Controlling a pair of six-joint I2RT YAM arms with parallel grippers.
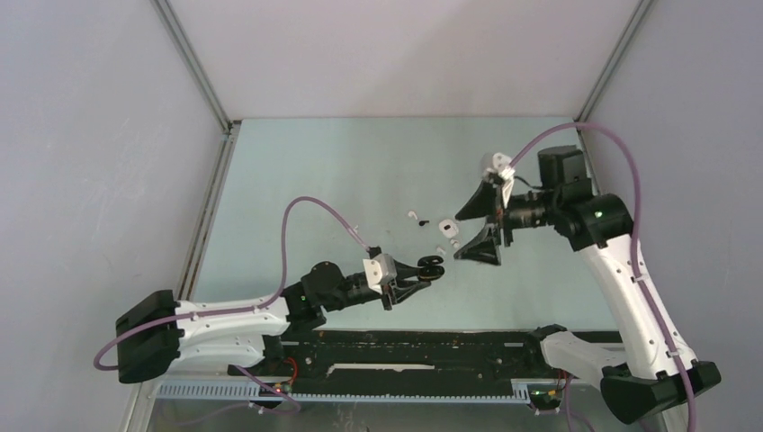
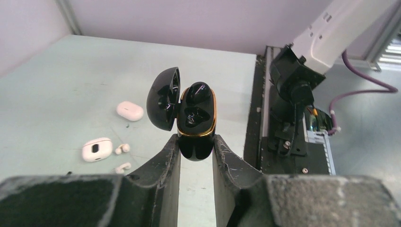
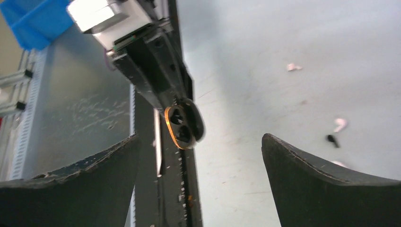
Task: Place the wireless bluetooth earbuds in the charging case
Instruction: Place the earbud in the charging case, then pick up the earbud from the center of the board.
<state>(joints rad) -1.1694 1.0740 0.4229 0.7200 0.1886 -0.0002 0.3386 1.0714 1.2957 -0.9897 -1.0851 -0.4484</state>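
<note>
Your left arm (image 1: 234, 319) lies low and long. It reaches from the near left corner of the desk (image 1: 315, 180) toward the middle of the near edge. Your right arm (image 1: 630, 279) stands up tall from the near right corner, then bends back. Its pincer points at the left one.

The left pincer (image 2: 196, 142) holds the black case (image 2: 196, 120) tight by its bottom end, one finger on each side. The case is off the desk, and you see it in the air over the near middle. Its lid is swung open to one side, and a gold rim runs round the open part. Something dark and shiny sits in one pocket. You cannot tell if that is an earbud.

The right pincer (image 1: 457, 238) is spread very wide and holds nothing. The black case hangs near it, in front of its open fingers, but they do not touch.

The white earbuds (image 2: 122, 149) lie on the desk near the middle, just beside a shut white case (image 2: 97, 149) with a black mark. Another shut white case (image 2: 130, 110) lies a bit further to the right. One black earbud (image 3: 333, 140) lies on the desk too, close to another white one.
</note>
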